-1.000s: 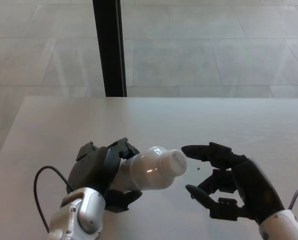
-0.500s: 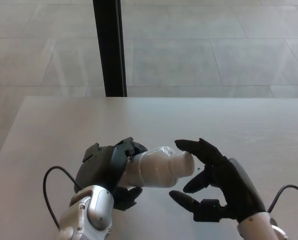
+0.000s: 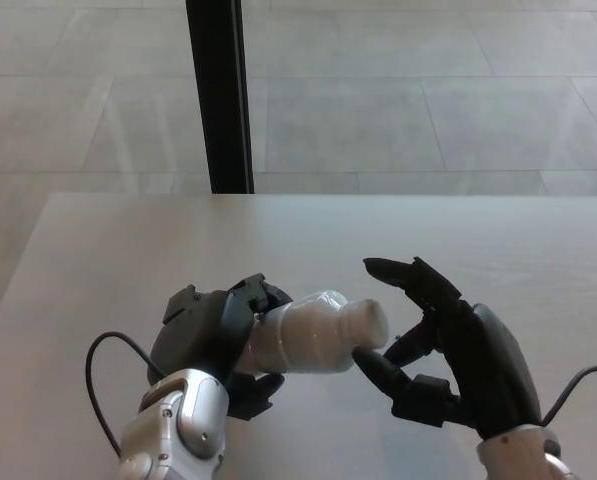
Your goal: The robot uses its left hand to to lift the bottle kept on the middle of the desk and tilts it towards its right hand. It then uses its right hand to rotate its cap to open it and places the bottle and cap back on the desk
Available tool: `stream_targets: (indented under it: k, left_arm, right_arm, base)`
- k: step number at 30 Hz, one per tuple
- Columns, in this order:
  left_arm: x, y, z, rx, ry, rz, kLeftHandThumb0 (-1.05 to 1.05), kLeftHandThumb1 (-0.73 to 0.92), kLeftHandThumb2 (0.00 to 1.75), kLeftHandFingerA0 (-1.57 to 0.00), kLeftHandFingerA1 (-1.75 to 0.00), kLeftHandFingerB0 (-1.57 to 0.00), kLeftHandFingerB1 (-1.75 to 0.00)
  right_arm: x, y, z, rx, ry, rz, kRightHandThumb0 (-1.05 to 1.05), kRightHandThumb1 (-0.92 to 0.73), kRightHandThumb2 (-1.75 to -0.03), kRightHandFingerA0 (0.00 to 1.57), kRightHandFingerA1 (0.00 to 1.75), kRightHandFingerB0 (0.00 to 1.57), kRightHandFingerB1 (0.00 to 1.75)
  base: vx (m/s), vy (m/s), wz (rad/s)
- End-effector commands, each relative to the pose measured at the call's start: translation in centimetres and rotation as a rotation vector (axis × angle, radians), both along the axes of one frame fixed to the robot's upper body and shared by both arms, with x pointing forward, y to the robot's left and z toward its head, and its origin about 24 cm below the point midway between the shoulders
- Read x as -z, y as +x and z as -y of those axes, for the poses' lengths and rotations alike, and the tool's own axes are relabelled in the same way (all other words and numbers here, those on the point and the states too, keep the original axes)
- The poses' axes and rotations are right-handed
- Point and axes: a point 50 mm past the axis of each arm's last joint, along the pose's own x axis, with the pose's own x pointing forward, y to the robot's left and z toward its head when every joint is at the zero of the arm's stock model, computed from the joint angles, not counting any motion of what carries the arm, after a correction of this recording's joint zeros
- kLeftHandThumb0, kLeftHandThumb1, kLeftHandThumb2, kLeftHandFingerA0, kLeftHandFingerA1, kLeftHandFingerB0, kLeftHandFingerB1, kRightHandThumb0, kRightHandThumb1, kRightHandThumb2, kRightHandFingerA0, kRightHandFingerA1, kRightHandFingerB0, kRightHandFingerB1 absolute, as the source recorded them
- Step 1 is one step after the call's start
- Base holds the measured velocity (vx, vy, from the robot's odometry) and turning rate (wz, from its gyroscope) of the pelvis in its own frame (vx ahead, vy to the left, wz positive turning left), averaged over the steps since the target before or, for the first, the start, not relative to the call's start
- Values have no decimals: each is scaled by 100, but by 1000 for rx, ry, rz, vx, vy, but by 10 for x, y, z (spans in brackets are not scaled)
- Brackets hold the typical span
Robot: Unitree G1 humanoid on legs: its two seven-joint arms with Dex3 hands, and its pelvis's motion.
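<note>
The white bottle lies nearly on its side in the air just above the bench, gripped round its lower body by the left hand, whose black fingers are closed over and under it; the base of the bottle is hidden inside that grip, and the neck points toward the picture's right, slightly raised; the cap, white like the body, sits on the neck end, just beside the right hand; the right hand is spread open, holding nothing firmly that can be seen; its upper finger reaches above and past the cap without clearly touching it, while a lower finger curls in beneath the neck, very close to the bottle's underside; whether that lower finger touches the plastic cannot be told; the bottle is translucent and pale, and whether anything is inside it cannot be told either; a thin black cable loops out from the left wrist over the bench's front left part; the left forearm shows silver-grey casing at the bottom edge; beyond the far edge of the bench lies a pale tiled floor, with a black upright post rising from behind the bench's far edge, left of centre.
</note>
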Motion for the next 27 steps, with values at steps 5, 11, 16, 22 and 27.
stream_targets:
  k: [5,11,16,22,27]
  left_arm:
    - [2,-1,-4,-11,18,-4,2,70,82,-72,-122,-65,-76]
    - [0,0,-4,-17,17,-1,-1,72,75,-69,-128,-65,-74]
    - [-1,0,-3,-26,8,6,3,71,79,-73,-128,-68,-76]
    - [1,0,-3,-21,16,11,2,71,79,-73,-125,-69,-77]
    - [1,-1,-2,-28,17,5,2,72,75,-71,-106,-65,-69]
  right_arm:
    - [3,-5,7,7,15,35,-47,-65,-59,97,100,42,49]
    - [7,-5,10,-29,-8,-6,-44,-64,-59,100,103,42,45]
    - [11,-4,12,-44,-64,-36,-51,-64,-59,105,104,43,42]
    - [12,-3,11,-51,-88,-55,-53,-64,-59,101,98,41,40]
    - [10,-2,11,-57,-88,-52,-53,-64,-59,100,102,41,39]
  base:
    - [0,0,0]
    - [0,0,0]
    - [0,0,0]
    - [0,0,0]
    - [0,0,0]
